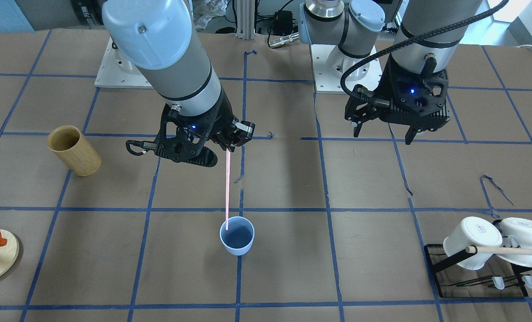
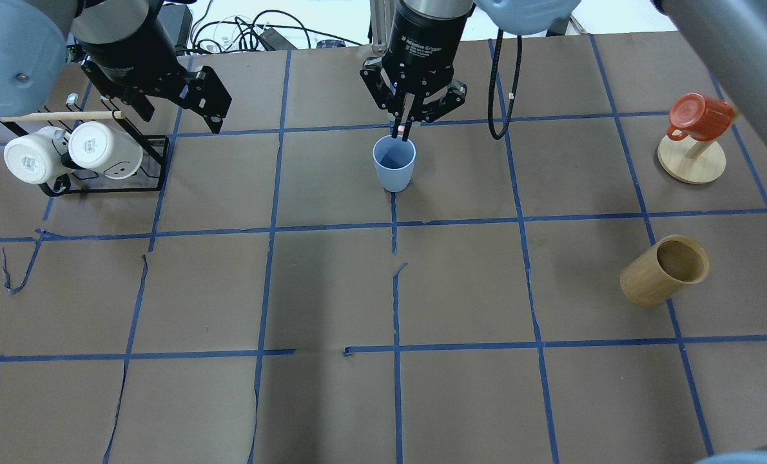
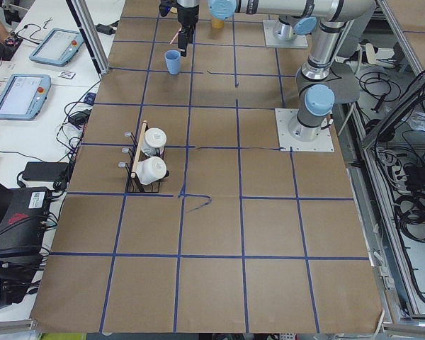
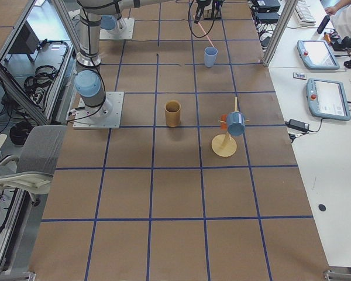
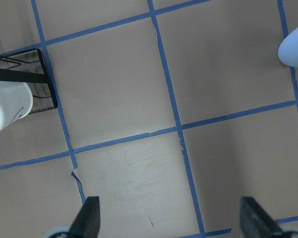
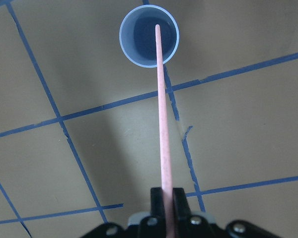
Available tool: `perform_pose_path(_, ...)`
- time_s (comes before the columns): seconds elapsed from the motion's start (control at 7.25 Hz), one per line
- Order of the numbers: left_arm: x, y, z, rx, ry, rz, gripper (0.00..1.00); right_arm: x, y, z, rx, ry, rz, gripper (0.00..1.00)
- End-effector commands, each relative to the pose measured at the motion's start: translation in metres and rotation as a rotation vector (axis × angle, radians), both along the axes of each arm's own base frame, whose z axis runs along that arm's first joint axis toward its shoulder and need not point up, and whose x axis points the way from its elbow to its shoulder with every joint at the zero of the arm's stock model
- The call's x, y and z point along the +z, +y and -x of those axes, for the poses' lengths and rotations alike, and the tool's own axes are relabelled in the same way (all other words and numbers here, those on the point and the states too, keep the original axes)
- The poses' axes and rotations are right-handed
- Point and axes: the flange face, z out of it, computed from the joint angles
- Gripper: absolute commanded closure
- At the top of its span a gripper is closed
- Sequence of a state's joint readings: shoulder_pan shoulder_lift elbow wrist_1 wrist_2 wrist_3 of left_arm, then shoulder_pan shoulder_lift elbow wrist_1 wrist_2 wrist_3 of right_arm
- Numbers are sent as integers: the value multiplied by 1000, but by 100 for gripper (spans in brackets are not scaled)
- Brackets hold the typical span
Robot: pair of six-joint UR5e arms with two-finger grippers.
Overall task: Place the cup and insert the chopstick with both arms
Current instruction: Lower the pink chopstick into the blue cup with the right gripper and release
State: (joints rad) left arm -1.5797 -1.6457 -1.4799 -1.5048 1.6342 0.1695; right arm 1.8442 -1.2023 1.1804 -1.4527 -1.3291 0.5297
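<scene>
Well, the big flat table has a brown, papery top, with blue tape lines making squares on it. The right arm, a fat grey tube with a light blue cap, leans out toward the table's far edge. I think it reaches that far so the stick hangs right over the cup. The left arm hangs nearer the table's left end, out of the way. Its black claw, the left gripper, is spread wide with nothing in it. The right gripper is pinching the top end of the chopstick from both sides.

The cup is small, light blue, smooth plastic, round and a bit narrower at the bottom. It stands upright toward the table's far edge, about midway between the two ends, mouth up so a stick can drop in. The chopstick is thin, straight and pale pink. It points down, with its low tip at the cup's mouth. Whether the tip is inside yet is hard to tell.
</scene>
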Motion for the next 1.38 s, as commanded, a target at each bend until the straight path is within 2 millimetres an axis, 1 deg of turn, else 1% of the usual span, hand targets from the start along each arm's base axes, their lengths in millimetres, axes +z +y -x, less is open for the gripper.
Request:
perform_pose_path(0.0,4,2,4,66,40,7,0,-36,-10,-25,27,14,-14,100)
perform_pose_path(0.14,-4,3,7,92,47,-18,0,-39,-10,-25,30,23,-18,100)
perform_pose_path(0.28,-6,2,9,107,50,-19,0,-44,-10,-25,30,26,-26,100)
perform_pose_path(0.41,-12,-4,12,112,73,-25,0,-49,-10,-25,28,28,-36,100)
perform_pose_path(0.55,-10,-5,14,117,134,-19,0,-59,-7,-24,21,37,-57,100)
perform_pose_path(0.83,-9,-6,12,102,130,1,0,-65,-11,-25,20,33,-38,94)
perform_pose_path(0.97,-8,-10,11,102,132,27,0,-62,-16,-26,22,30,-1,79)
perform_pose_path(1.1,-7,-11,10,103,130,39,0,-60,-22,-26,24,35,49,58)
perform_pose_path(1.24,-6,-11,10,103,128,42,0,-60,-24,-25,23,44,68,47)
